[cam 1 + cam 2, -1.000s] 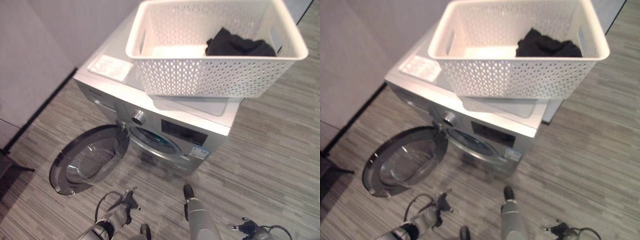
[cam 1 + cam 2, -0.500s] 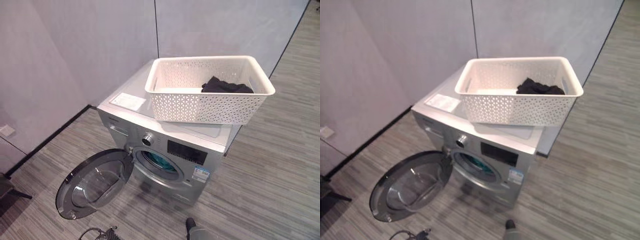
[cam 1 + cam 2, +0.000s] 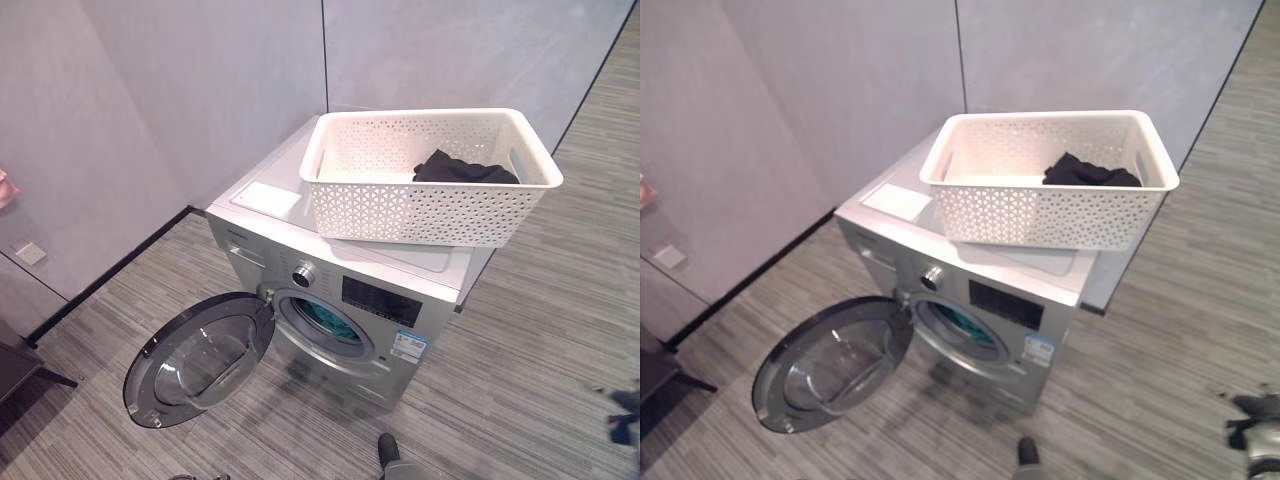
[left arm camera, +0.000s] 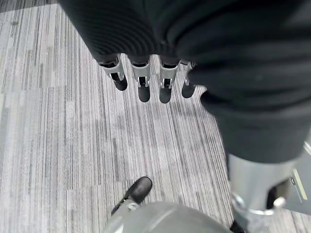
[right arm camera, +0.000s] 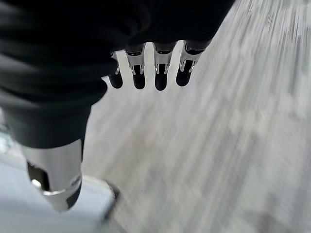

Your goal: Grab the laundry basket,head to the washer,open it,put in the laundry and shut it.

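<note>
Left eye view: the white laundry basket [image 3: 430, 175] stands on the washer [image 3: 340, 290], upper centre, with dark laundry [image 3: 465, 167] inside.

Wrist views: left hand [image 4: 146, 73] hangs relaxed and right hand [image 5: 150, 68] moves fast, raised and open, both grasping nothing, above the floor [image 4: 58, 136].

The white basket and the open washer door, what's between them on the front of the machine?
In the left eye view, below the white basket sit the washer's dial and dark display panel; the round drum opening lies beside the open door.
</note>
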You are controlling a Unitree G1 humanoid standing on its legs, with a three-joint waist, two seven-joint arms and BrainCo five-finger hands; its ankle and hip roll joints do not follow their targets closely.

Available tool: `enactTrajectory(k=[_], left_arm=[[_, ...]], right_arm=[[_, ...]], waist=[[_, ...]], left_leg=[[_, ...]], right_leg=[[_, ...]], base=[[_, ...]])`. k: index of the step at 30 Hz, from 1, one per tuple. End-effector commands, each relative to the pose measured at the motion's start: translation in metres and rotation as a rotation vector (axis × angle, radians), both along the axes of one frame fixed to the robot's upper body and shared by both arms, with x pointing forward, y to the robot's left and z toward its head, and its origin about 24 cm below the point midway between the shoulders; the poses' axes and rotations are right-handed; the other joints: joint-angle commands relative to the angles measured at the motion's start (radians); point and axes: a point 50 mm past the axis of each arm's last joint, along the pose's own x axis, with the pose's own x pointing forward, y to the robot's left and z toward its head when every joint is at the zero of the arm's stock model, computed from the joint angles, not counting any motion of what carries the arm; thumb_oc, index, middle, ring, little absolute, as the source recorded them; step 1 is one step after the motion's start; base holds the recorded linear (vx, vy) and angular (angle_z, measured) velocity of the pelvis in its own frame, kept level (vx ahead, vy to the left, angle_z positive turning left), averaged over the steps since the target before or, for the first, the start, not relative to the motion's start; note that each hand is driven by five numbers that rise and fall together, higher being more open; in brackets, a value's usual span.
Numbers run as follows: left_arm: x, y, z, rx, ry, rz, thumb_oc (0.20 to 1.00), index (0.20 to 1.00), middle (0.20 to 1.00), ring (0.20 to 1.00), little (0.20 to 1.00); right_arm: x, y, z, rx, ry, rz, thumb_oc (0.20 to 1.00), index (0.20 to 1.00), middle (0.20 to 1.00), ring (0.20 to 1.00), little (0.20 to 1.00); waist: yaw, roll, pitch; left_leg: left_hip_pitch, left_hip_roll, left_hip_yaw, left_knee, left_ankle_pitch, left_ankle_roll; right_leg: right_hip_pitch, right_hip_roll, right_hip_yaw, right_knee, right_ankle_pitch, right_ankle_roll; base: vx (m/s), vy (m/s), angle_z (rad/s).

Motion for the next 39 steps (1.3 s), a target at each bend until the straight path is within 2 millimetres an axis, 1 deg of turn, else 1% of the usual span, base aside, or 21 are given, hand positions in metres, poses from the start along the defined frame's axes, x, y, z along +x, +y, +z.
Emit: enactTrajectory(k=[1, 2, 3, 4, 5, 6, 7, 8, 9, 10, 11, 15, 16, 17, 18, 23, 30, 31, 36, 37, 39], left_arm=[[0.007, 0.030, 0.008, 0.084, -0.023, 0.084, 1.000, 1.000, 1.000, 1.000, 1.000], [0.014, 0.030, 0.009, 0.092, -0.044, 0.075, 1.000, 1.000, 1.000, 1.000, 1.000], [0.014, 0.031, 0.009, 0.092, -0.044, 0.075, 1.000, 1.000, 1.000, 1.000, 1.000], [0.016, 0.029, 0.009, 0.090, -0.049, 0.069, 1.000, 1.000, 1.000, 1.000, 1.000], [0.021, 0.030, 0.011, 0.094, -0.058, 0.049, 1.000, 1.000, 1.000, 1.000, 1.000], [0.028, 0.023, 0.011, 0.081, -0.085, 0.030, 1.000, 1.000, 1.000, 1.000, 1.000], [0.023, 0.018, 0.009, 0.072, -0.093, 0.027, 1.000, 1.000, 1.000, 1.000, 1.000], [0.023, 0.018, 0.009, 0.073, -0.092, 0.027, 1.000, 1.000, 1.000, 1.000, 1.000], [0.018, 0.014, 0.007, 0.064, -0.083, 0.034, 1.000, 1.000, 1.000, 1.000, 1.000], [0.018, 0.014, 0.007, 0.064, -0.083, 0.034, 1.000, 1.000, 1.000, 1.000, 1.000], [0.014, 0.010, 0.005, 0.055, -0.065, 0.034, 1.000, 1.000, 1.000, 1.000, 1.000], [0.009, 0.011, 0.004, 0.055, -0.051, 0.039, 1.000, 1.000, 1.000, 1.000, 1.000], [0.001, 0.016, 0.003, 0.073, -0.023, 0.032, 1.000, 1.000, 1.000, 1.000, 1.000], [0.001, 0.016, 0.003, 0.073, -0.023, 0.032, 1.000, 1.000, 1.000, 1.000, 1.000], [0.005, 0.021, 0.005, 0.081, -0.029, 0.031, 1.000, 1.000, 1.000, 1.000, 1.000], [0.002, 0.026, 0.006, 0.085, -0.034, 0.053, 1.000, 1.000, 1.000, 1.000, 1.000], [0.004, 0.026, 0.007, 0.088, -0.056, 0.064, 1.000, 1.000, 1.000, 1.000, 1.000], [0.003, 0.026, 0.006, 0.085, -0.057, 0.071, 1.000, 1.000, 1.000, 1.000, 1.000], [-0.002, 0.026, 0.006, 0.088, -0.044, 0.079, 1.000, 1.000, 1.000, 1.000, 1.000], [-0.004, 0.027, 0.005, 0.086, -0.035, 0.086, 1.000, 1.000, 1.000, 1.000, 1.000], [-0.006, 0.026, 0.005, 0.085, -0.030, 0.090, 1.000, 1.000, 1.000, 1.000, 1.000]], right_arm=[[-0.006, 0.034, -0.030, 0.046, 0.087, 0.106, 1.000, 1.000, 1.000, 1.000, 1.000], [-0.011, 0.059, -0.050, 0.101, 0.147, 0.164, 1.000, 1.000, 1.000, 1.000, 1.000], [-0.011, 0.059, -0.050, 0.102, 0.147, 0.165, 1.000, 1.000, 1.000, 1.000, 1.000], [-0.019, 0.074, -0.062, 0.141, 0.191, 0.185, 1.000, 1.000, 1.000, 1.000, 1.000], [-0.039, 0.068, -0.067, 0.175, 0.266, 0.137, 1.000, 1.000, 1.000, 1.000, 1.000], [-0.056, 0.075, -0.077, 0.205, 0.317, 0.085, 1.000, 1.000, 1.000, 1.000, 1.000], [-0.068, 0.111, -0.096, 0.295, 0.350, 0.116, 1.000, 1.000, 1.000, 1.000, 1.000], [-0.068, 0.111, -0.096, 0.296, 0.351, 0.116, 1.000, 1.000, 1.000, 1.000, 1.000], [-0.074, 0.130, -0.104, 0.339, 0.363, 0.149, 1.000, 1.000, 1.000, 1.000, 1.000], [-0.074, 0.130, -0.104, 0.339, 0.363, 0.149, 1.000, 1.000, 1.000, 1.000, 1.000], [-0.069, 0.138, -0.106, 0.345, 0.362, 0.182, 1.000, 1.000, 1.000, 1.000, 1.000], [-0.062, 0.136, -0.104, 0.325, 0.347, 0.219, 1.000, 1.000, 1.000, 1.000, 1.000], [-0.021, 0.139, -0.093, 0.293, 0.253, 0.281, 1.000, 1.000, 1.000, 1.000, 1.000], [-0.021, 0.139, -0.093, 0.293, 0.253, 0.281, 1.000, 1.000, 1.000, 1.000, 1.000], [0.008, 0.150, -0.081, 0.270, 0.132, 0.393, 1.000, 1.000, 1.000, 1.000, 1.000], [0.013, 0.149, -0.074, 0.248, 0.089, 0.437, 1.000, 1.000, 1.000, 1.000, 1.000], [0.006, 0.137, -0.074, 0.245, 0.064, 0.324, 1.000, 1.000, 1.000, 1.000, 1.000], [0.010, 0.126, -0.068, 0.218, 0.024, 0.283, 1.000, 1.000, 1.000, 1.000, 1.000], [0.014, 0.101, -0.051, 0.149, -0.068, 0.192, 1.000, 1.000, 1.000, 1.000, 1.000], [0.016, 0.088, -0.040, 0.104, -0.115, 0.159, 1.000, 1.000, 1.000, 1.000, 1.000], [0.017, 0.080, -0.033, 0.073, -0.140, 0.147, 1.000, 1.000, 1.000, 1.000, 1.000]], waist=[[-0.013, -0.111, 0.005], [-0.011, -0.109, 0.008], [-0.012, -0.110, 0.008], [-0.012, -0.108, 0.009], [0.001, -0.106, 0.009], [0.011, -0.099, 0.010], [0.013, -0.091, 0.014], [0.012, -0.092, 0.014], [0.012, -0.086, 0.017], [0.012, -0.086, 0.017], [0.012, -0.083, 0.017], [0.015, -0.082, 0.017], [0.022, -0.087, 0.012], [0.021, -0.087, 0.013], [0.026, -0.091, 0.012], [0.026, -0.099, 0.012], [0.027, -0.101, 0.012], [0.025, -0.100, 0.012], [0.018, -0.097, 0.010], [0.013, -0.097, 0.009], [0.010, -0.096, 0.009]], left_leg=[[0.041, -0.013, -0.033, -0.066, 0.048, -0.023], [0.040, -0.013, -0.037, -0.066, 0.051, -0.024], [0.040, -0.013, -0.038, -0.066, 0.051, -0.024], [0.039, -0.012, -0.039, -0.066, 0.052, -0.024], [0.039, -0.011, -0.046, -0.066, 0.051, -0.024], [0.040, -0.012, -0.053, -0.066, 0.052, -0.023], [0.038, -0.014, -0.067, -0.066, 0.054, -0.020], [0.038, -0.013, -0.068, -0.066, 0.054, -0.020], [0.038, -0.014, -0.071, -0.066, 0.055, -0.019], [0.038, -0.014, -0.071, -0.066, 0.055, -0.019], [0.040, -0.015, -0.072, -0.066, 0.054, -0.018], [0.041, -0.015, -0.073, -0.066, 0.054, -0.017], [0.039, -0.014, -0.075, -0.066, 0.054, -0.018], [0.040, -0.014, -0.076, -0.066, 0.054, -0.018], [0.040, -0.013, -0.077, -0.066, 0.055, -0.017], [0.043, -0.013, -0.072, -0.066, 0.051, -0.018], [0.042, -0.011, -0.077, -0.066, 0.049, -0.017], [0.045, -0.011, -0.077, -0.066, 0.046, -0.016], [0.051, -0.011, -0.071, -0.066, 0.041, -0.015], [0.053, -0.011, -0.067, -0.066, 0.038, -0.015], [0.054, -0.011, -0.065, -0.066, 0.037, -0.014]], right_leg=[[0.123, -0.098, 0.004, -0.121, 0.027, 0.084], [0.122, -0.098, 0.003, -0.118, 0.024, 0.082], [0.122, -0.098, 0.003, -0.118, 0.024, 0.082], [0.124, -0.098, 0.002, -0.117, 0.021, 0.081], [0.130, -0.101, -0.004, -0.117, 0.017, 0.080], [0.138, -0.104, -0.013, -0.117, 0.014, 0.080], [0.147, -0.108, -0.019, -0.122, 0.014, 0.079], [0.148, -0.108, -0.020, -0.122, 0.014, 0.079], [0.148, -0.109, -0.020, -0.122, 0.013, 0.077], [0.148, -0.109, -0.020, -0.122, 0.013, 0.077], [0.149, -0.108, -0.018, -0.122, 0.011, 0.074], [0.154, -0.109, -0.021, -0.124, 0.009, 0.074], [0.158, -0.111, -0.023, -0.128, 0.010, 0.073], [0.159, -0.111, -0.024, -0.128, 0.009, 0.073], [0.161, -0.113, -0.027, -0.129, 0.011, 0.073], [0.162, -0.111, -0.022, -0.132, 0.013, 0.075], [0.164, -0.114, -0.024, -0.131, 0.012, 0.077], [0.165, -0.114, -0.022, -0.132, 0.012, 0.078], [0.163, -0.112, -0.015, -0.132, 0.013, 0.080], [0.162, -0.111, -0.011, -0.132, 0.013, 0.081], [0.161, -0.110, -0.009, -0.132, 0.013, 0.082]], base=[[0.01, -0.021, -0.03], [0.00, 0.000, 0.00], [0.00, 0.000, 0.00], [0.00, 0.000, 0.00], [0.04, -0.019, 0.02], [0.05, -0.015, 0.21], [0.03, -0.004, 0.35], [0.03, 0.007, 0.37], [0.01, 0.010, 0.19], [0.03, 0.017, 0.11], [0.01, 0.006, 0.11], [0.01, 0.001, 0.03], [0.01, -0.007, 0.04], [0.00, 0.000, 0.00], [0.00, 0.000, 0.00], [0.00, -0.004, 0.03], [0.00, 0.000, 0.00], [0.00, 0.000, 0.00], [0.00, 0.004, -0.01], [0.00, 0.000, 0.00], [0.00, 0.000, 0.00]])
